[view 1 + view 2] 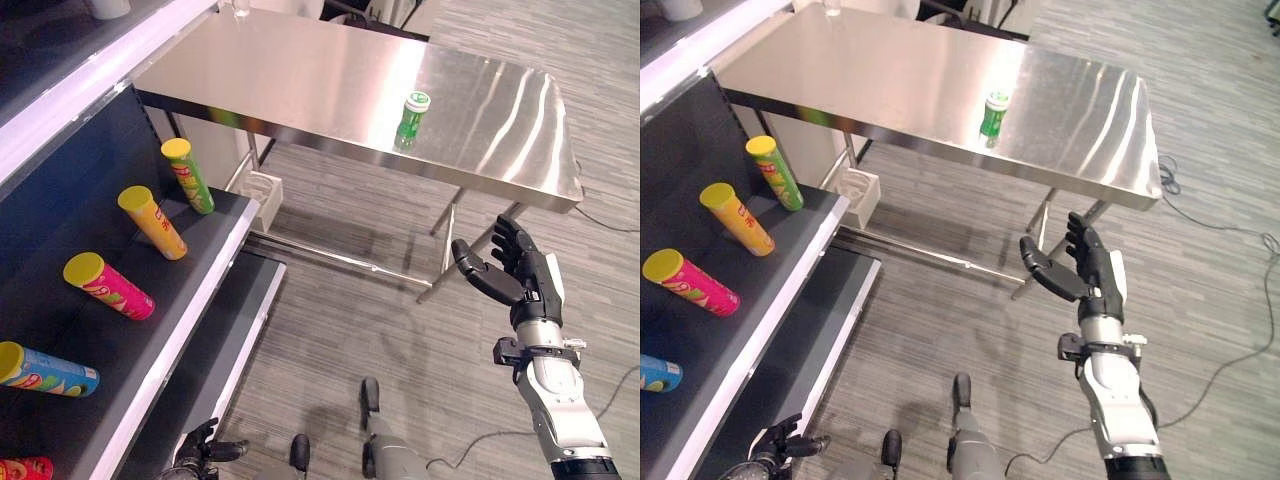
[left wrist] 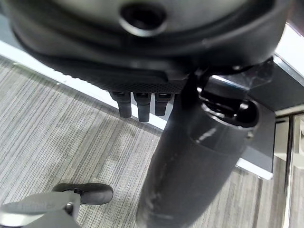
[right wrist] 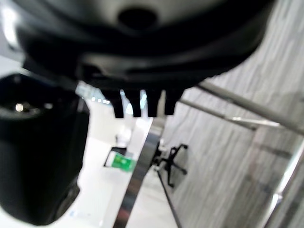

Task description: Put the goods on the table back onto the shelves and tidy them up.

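Note:
A small green can with a white lid stands upright on the steel table, near its front edge; it also shows small in the right wrist view, green can. My right hand is raised in front of the table, below its front right part, open and holding nothing, well short of the can. Low by the bottom shelf hangs my left hand, open and empty, with its fingers over the floor. Several chip tubes stand upright on the dark shelf: green, yellow, pink, blue.
A red tube stands at the shelf's near end. A lower shelf juts out beneath. A white box sits on the floor under the table. A white cup stands on the top shelf. Striped grey floor lies between shelf and table.

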Controlling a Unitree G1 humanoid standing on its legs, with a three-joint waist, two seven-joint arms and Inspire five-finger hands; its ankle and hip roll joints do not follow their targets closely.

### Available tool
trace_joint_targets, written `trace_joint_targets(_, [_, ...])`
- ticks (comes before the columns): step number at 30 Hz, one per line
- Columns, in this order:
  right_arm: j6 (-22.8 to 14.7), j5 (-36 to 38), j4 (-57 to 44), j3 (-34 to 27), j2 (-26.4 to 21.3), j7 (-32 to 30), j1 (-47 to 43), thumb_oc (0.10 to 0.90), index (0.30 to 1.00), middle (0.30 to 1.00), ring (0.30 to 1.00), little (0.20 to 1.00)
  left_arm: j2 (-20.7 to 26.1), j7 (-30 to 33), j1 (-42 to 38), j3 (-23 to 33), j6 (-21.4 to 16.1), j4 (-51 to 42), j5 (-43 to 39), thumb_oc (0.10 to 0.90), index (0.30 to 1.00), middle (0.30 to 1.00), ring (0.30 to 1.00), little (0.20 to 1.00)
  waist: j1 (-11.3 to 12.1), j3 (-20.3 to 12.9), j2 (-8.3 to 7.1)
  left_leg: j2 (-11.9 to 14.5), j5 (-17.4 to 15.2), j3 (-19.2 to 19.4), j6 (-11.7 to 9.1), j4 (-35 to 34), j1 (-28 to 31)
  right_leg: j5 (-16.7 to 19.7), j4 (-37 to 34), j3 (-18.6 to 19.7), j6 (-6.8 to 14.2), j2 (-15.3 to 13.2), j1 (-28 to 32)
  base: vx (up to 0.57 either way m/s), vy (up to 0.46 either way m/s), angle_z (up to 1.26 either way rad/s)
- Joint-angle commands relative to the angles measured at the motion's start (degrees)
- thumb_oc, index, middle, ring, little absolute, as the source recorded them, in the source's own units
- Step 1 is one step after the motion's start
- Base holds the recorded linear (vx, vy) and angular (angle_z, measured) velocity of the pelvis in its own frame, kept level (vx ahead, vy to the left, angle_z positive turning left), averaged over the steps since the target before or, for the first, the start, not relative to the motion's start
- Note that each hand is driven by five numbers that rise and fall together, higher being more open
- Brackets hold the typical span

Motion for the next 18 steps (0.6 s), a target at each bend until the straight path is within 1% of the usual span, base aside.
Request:
trace_joint_targets(1, [-6.9, 1.5, -4.5, -5.4, -3.3, -2.1, -6.7, 0.8, 0.9, 0.9, 0.9, 0.9, 3.7, 1.1, 2.1, -1.3, -2.0, -4.3, 1.2, 0.8, 0.9, 0.9, 0.9, 0.9, 0.4, -3.7, -1.64, 0.9, -4.1, -1.8, -6.5, -1.8, 3.4, 4.8, 1.0, 0.1, 1.4, 0.4, 0.9, 0.16, -0.098, 0.48])
trace_joint_targets(2, [-6.9, 1.5, -4.5, -5.4, -3.3, -2.1, -6.7, 0.8, 0.9, 0.9, 0.9, 0.9, 3.7, 1.1, 2.2, -1.3, -2.0, -4.3, 1.2, 0.8, 0.9, 0.9, 0.9, 0.9, 0.4, -3.7, -1.63, 0.9, -4.2, -1.8, -6.5, -1.8, 3.5, 4.8, 1.0, 0.0, 1.4, 0.4, 1.0, 0.19, -0.116, 0.33])
trace_joint_targets(4, [-6.7, 1.2, -5.4, -5.6, -4.1, -1.7, -6.3, 0.8, 0.9, 0.9, 0.9, 0.9, 3.6, 0.9, 2.0, -2.1, -1.8, -3.9, 1.6, 0.8, 0.9, 0.9, 0.9, 0.9, -0.1, -4.6, -2.96, 1.1, -5.9, -3.8, -6.8, -2.5, 5.9, 6.4, 2.4, 2.2, 1.6, 0.6, 1.8, 0.35, -0.219, 0.41])
trace_joint_targets(5, [-6.6, 1.4, -5.3, -5.9, -4.3, -1.3, -5.5, 0.8, 0.9, 0.9, 0.9, 0.9, 3.6, 0.7, 2.2, -2.3, -1.9, -3.4, 2.0, 0.8, 0.9, 0.9, 0.9, 0.9, -0.2, -5.7, -3.46, 1.4, -6.9, -4.5, -7.0, -3.2, 7.3, 5.8, 1.7, 2.6, 1.2, 0.7, 3.1, 0.32, -0.189, 0.47])
trace_joint_targets(6, [-6.6, 1.4, -5.3, -6.0, -4.3, -1.3, -5.4, 0.8, 0.9, 0.9, 0.9, 0.9, 3.6, 0.7, 2.3, -2.3, -2.0, -3.4, 2.1, 0.8, 0.9, 0.9, 0.9, 0.9, -0.3, -5.6, -3.36, 1.5, -7.0, -4.6, -7.0, -3.4, 7.5, 5.8, 1.5, 2.5, 1.2, 0.7, 3.4, 0.35, -0.234, 0.62])
trace_joint_targets(7, [-6.2, 0.0, -6.5, -6.1, -5.1, -0.7, -4.6, 0.8, 0.9, 0.9, 0.9, 0.9, 3.4, 0.7, 2.7, -2.2, -1.6, -2.7, 2.7, 0.8, 0.9, 0.9, 0.9, 0.9, -0.4, -7.0, -3.45, 2.8, -7.9, -4.7, -7.9, -3.7, 8.9, 5.8, 2.4, 2.3, 0.6, 0.8, 4.5, 0.32, -0.254, 0.51])
trace_joint_targets(8, [-6.2, -0.1, -7.1, -6.2, -5.4, -0.2, -4.3, 0.8, 0.9, 0.9, 0.9, 0.9, 3.3, 0.6, 3.0, -2.2, -1.7, -2.1, 2.8, 0.8, 0.9, 0.9, 0.9, 0.9, -1.0, -7.8, -3.12, 4.0, -8.2, -5.0, -8.4, -3.7, 9.2, 5.4, 3.0, 2.4, 0.2, 1.2, 4.7, 0.32, -0.255, 0.5])
trace_joint_targets(9, [-6.1, -0.1, -7.1, -6.3, -5.5, -0.2, -4.2, 0.8, 0.9, 0.9, 0.9, 0.9, 3.3, 0.6, 3.0, -2.2, -1.7, -2.1, 2.9, 0.8, 0.9, 0.9, 0.9, 0.9, -1.0, -7.9, -2.98, 4.2, -8.3, -5.1, -8.5, -3.8, 9.2, 5.3, 3.1, 2.3, 0.1, 1.3, 4.7, 0.22, -0.186, 0.21])
trace_joint_targets(10, [-6.1, -0.6, -7.2, -6.4, -6.1, 0.1, -4.1, 0.8, 0.9, 0.9, 0.9, 0.9, 3.1, 0.5, 3.4, -2.1, -1.7, -1.9, 2.8, 0.8, 0.9, 0.9, 0.9, 0.9, -1.3, -8.7, -2.69, 5.3, -8.6, -5.2, -9.0, -3.6, 9.7, 4.8, 3.7, 2.0, -0.3, 1.5, 4.8, 0.22, -0.182, 0.23])
trace_joint_targets(11, [-6.1, -1.2, -7.4, -6.4, -6.8, 0.4, -3.8, 0.8, 0.9, 0.9, 0.9, 0.9, 2.8, 0.4, 3.6, -2.3, -1.7, -1.3, 3.0, 0.8, 0.9, 0.9, 0.9, 0.9, -1.7, -9.6, -2.03, 6.6, -8.6, -5.6, -9.5, -3.0, 9.5, 3.8, 4.7, 1.5, -1.0, 2.1, 5.0, 0.29, -0.276, 0.22])
trace_joint_targets(13, [-5.9, -2.3, -7.8, -6.1, -8.1, 0.7, -4.0, 0.8, 0.9, 0.9, 0.9, 0.9, 2.8, 0.2, 3.8, -2.5, -1.6, -0.5, 3.5, 0.8, 0.9, 0.9, 0.9, 0.9, -2.0, -10.5, -1.1, 8.6, -7.3, -6.1, -10.8, -1.0, 8.7, 1.7, 6.2, 1.5, -2.1, 3.4, 5.2, 0.24, -0.269, 0.16])
trace_joint_targets(15, [-6.2, -1.8, -8.5, -5.8, -8.1, 1.2, -4.2, 0.8, 0.9, 0.9, 0.9, 0.9, 2.7, 0.4, 4.0, -2.1, -1.6, -0.2, 3.1, 0.8, 0.9, 0.9, 0.9, 0.9, -1.8, -10.9, -0.34, 10.0, -4.0, -6.3, -12.3, 3.5, 7.2, -0.3, 6.6, 1.6, -3.3, 4.7, 6.6, 0.24, -0.264, -0.01])
trace_joint_targets(16, [-6.8, -0.7, -9.0, -5.0, -8.2, 1.5, -5.0, 0.8, 0.9, 0.9, 0.9, 0.9, 2.6, 0.3, 4.4, -1.7, -1.6, -0.5, 2.3, 0.8, 0.9, 0.9, 0.9, 0.9, -1.1, -10.6, -0.28, 9.8, 0.2, -6.0, -13.1, 10.8, 4.4, -1.4, 6.2, 2.1, -4.4, 5.5, 8.9, 0.17, -0.203, -0.07])
trace_joint_targets(17, [-6.8, -0.7, -9.0, -5.0, -8.2, 1.5, -5.1, 0.8, 0.9, 0.9, 0.9, 0.9, 2.6, 0.3, 4.4, -1.7, -1.6, -0.6, 2.3, 0.8, 0.9, 0.9, 0.9, 0.9, -1.1, -10.6, -0.31, 9.7, 0.0, -6.0, -13.1, 11.3, 4.1, -1.4, 6.2, 2.1, -4.4, 5.4, 8.9, 0.18, -0.3, -0.21])
trace_joint_targets(18, [-7.0, 0.2, -9.8, -4.2, -8.6, 1.6, -6.4, 0.8, 0.9, 0.9, 0.9, 0.9, 2.5, -0.1, 4.5, -2.0, -1.6, -2.0, 1.2, 0.8, 0.9, 0.9, 0.9, 0.9, 0.2, -8.9, -1.25, 7.7, 4.2, -6.5, -12.4, 22.0, -0.8, -2.0, 5.8, 2.9, -5.7, 5.4, 11.2, 0.1, -0.212, -0.28])
